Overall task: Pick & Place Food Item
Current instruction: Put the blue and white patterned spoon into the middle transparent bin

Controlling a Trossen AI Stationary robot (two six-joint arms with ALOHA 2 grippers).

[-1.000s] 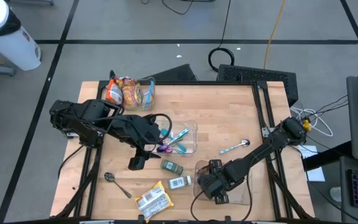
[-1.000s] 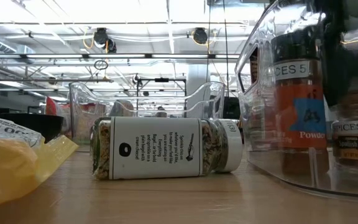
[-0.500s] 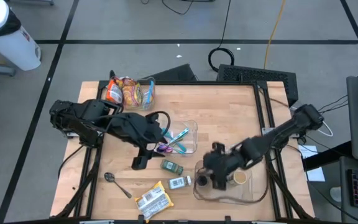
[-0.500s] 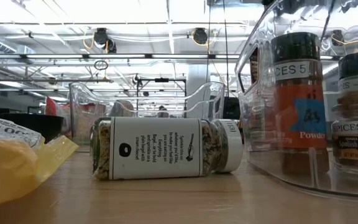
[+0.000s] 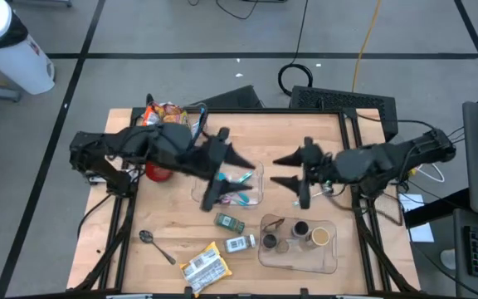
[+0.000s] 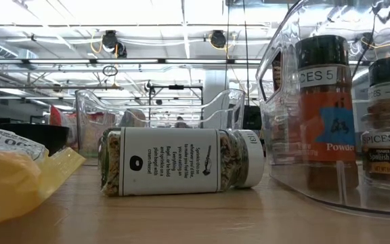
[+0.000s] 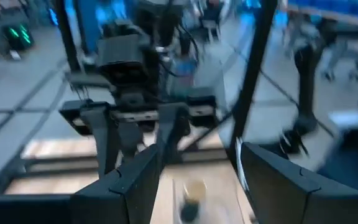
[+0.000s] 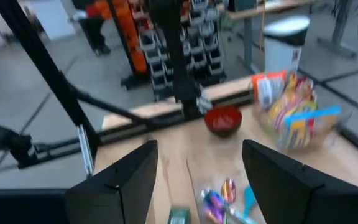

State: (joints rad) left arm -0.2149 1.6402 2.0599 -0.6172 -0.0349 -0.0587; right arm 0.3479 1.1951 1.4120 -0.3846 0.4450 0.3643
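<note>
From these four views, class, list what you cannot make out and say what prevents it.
- Left wrist view: the small jar on the table is blurred; contents unreadable.
- Low view: the tall orange spice jar label is cut by the clear plastic bin wall.
- High view: the small white-labelled jar lying on its side has print too small to read.

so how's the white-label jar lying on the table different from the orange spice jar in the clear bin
The white-label jar lies on its side on the bare table; the orange spice jar stands upright inside the clear bin. The lying jar has a white cap and pale flaky contents; the standing one has a black cap and orange powder. Both are small seasoning jars with printed labels.
</note>
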